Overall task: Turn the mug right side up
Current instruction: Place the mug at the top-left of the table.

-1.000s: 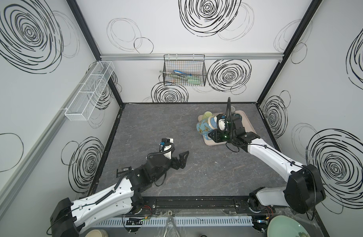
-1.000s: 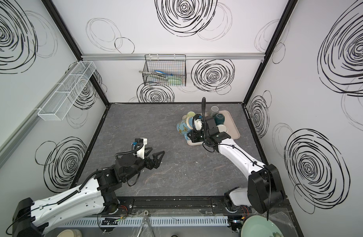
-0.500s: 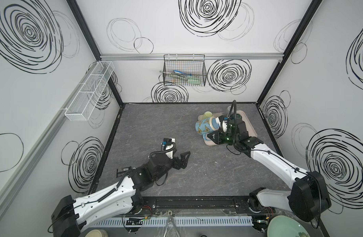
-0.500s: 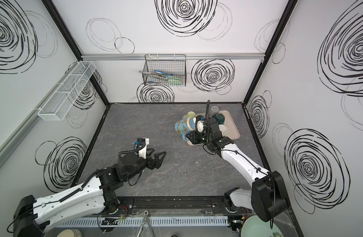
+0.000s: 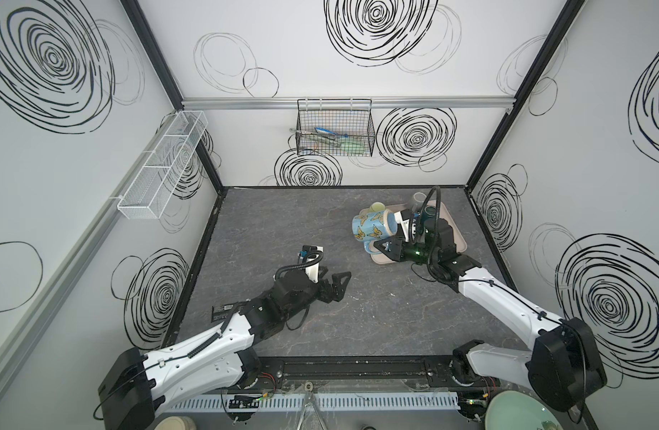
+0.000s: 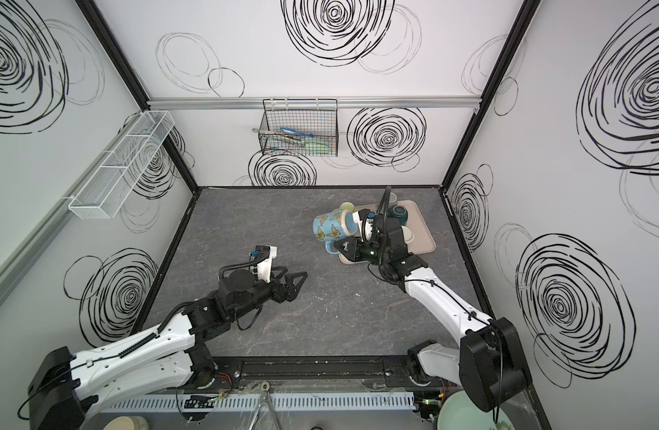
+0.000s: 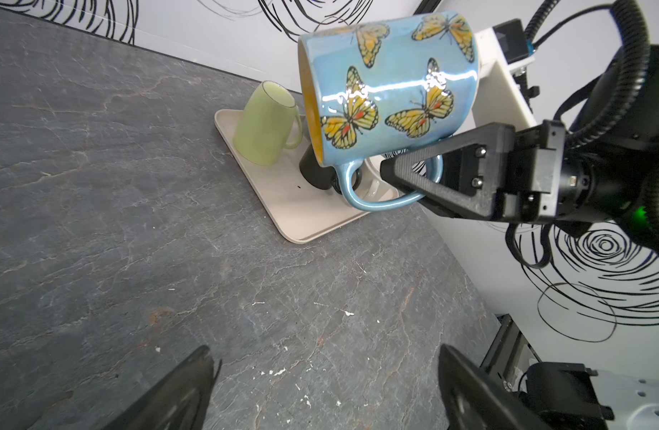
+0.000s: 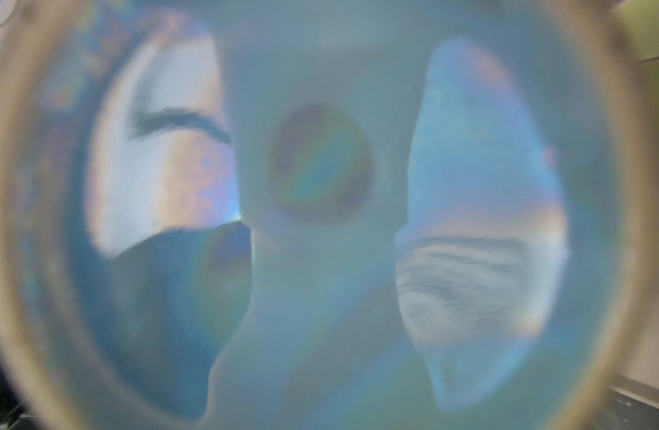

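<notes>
KL: Since a second ago the mug (image 5: 374, 228) has drifted slightly off the tray (image 5: 456, 238) edge toward mid-table. The left gripper (image 5: 333, 277) has edged forward a touch.

MR: What can't we read?

KL: The right wrist view is filled by the mug's blurred underside (image 8: 320, 223); nothing else there is legible. In the left wrist view a dark cup (image 7: 313, 173) on the tray (image 7: 283, 208) is half hidden behind the mug (image 7: 387, 100). The left gripper's fingers (image 7: 465, 387) are cut off at the frame edge.

MR: Fingers?

KL: The right gripper (image 7: 406, 178) is clamped on the mug's handle. One finger passes through the loop; its partner sits behind and is mostly hidden. The left gripper (image 6: 290, 277) has its fingers spread wide, holds nothing, and hovers well above the table (image 6: 320, 316).

MR: Mug position?

KL: In the air above the tray's edge, in both top views (image 6: 333, 228). It lies on its side with the handle underneath and the mouth pointing away from the right gripper (image 5: 385, 247). It is just beside the green mug (image 7: 264, 126), which stands on the tray's corner.
</notes>
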You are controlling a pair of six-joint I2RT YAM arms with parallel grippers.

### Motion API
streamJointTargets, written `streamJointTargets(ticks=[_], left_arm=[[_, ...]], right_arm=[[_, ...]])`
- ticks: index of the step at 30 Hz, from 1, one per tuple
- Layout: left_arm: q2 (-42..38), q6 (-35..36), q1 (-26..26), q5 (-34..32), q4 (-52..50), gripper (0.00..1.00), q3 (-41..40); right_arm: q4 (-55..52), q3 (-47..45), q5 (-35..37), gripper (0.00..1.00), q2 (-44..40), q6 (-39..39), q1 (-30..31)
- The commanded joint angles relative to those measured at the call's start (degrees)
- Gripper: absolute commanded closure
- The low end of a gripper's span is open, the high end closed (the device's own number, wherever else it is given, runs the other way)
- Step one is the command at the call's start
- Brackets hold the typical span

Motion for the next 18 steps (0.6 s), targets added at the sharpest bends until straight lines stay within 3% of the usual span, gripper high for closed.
streamJointTargets(ticks=[1,18], left_arm=[[0.9,-1.7,0.6,1.4,6.6,0.04,2.5],[7.4,-5.4,1.6,4.3,16.4,0.04,4.4]], right_arm=[[12.8,0.1,-4.0,0.97,-3.3,3.6,0.1],[19.3,-3.0,-5.6,0.98,-7.4,12.4,0.9]])
